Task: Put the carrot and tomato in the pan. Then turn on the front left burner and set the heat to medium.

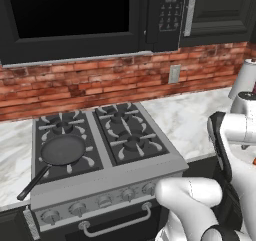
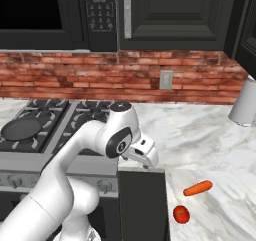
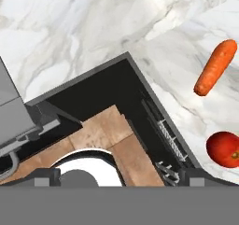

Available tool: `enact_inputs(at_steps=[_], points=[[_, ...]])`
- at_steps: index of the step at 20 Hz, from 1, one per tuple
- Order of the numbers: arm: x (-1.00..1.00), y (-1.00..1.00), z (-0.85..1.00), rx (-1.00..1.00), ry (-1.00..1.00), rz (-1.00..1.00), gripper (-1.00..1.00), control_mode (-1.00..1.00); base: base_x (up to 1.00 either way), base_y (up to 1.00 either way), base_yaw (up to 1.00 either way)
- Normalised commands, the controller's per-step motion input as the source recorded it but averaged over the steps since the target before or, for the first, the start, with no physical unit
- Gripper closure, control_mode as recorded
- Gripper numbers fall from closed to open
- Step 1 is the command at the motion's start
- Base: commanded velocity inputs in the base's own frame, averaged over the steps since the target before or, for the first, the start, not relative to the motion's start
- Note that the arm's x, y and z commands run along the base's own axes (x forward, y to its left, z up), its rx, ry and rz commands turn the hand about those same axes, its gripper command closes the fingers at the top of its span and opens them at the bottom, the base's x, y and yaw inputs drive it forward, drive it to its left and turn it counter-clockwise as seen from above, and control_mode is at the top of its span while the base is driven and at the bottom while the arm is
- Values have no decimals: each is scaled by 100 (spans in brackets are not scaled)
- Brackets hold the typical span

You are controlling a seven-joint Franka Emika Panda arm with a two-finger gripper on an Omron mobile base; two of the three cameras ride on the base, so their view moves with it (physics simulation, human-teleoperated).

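The orange carrot [image 2: 197, 188] [image 3: 215, 67] lies on the marble counter [image 2: 210, 135] right of the stove. Just in front of it sits the red tomato [image 2: 181, 214] [image 3: 224, 149]. The black pan [image 1: 62, 150] [image 2: 22, 127] rests on the front left burner [image 1: 89, 161], its handle pointing toward the front left; the burner cap is hidden under it. My gripper [image 2: 148, 164] [image 3: 121, 177] hangs open and holds nothing, above the counter's left corner beside the stove, well left of the carrot and tomato.
A row of knobs [image 1: 104, 201] runs along the stove front above the oven handle [image 1: 117, 225]. A grey cylinder [image 2: 244, 107] stands at the far right of the counter. A brick wall with an outlet [image 2: 166, 79] and a microwave [image 1: 75, 15] lie behind.
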Motion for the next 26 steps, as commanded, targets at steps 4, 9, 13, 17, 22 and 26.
enact_inputs(at_steps=[4, 9, 13, 17, 22, 26], points=[[28, -34, -3, 0, 2, -11, -100, -100, 0, 0, 0], [20, -42, 0, 0, 0, -1, -100, -100, 0, 0, 0], [36, -81, -8, 1, 10, 0, -100, -100, 0, 0, 0], [18, -76, 6, 5, 0, -1, -100, -100, 0, 0, 0], [1, -44, 12, 8, -5, 0, -100, -100, 0, 0, 0], [2, -11, 0, 0, -11, -5, -100, -100, 0, 0, 0]])
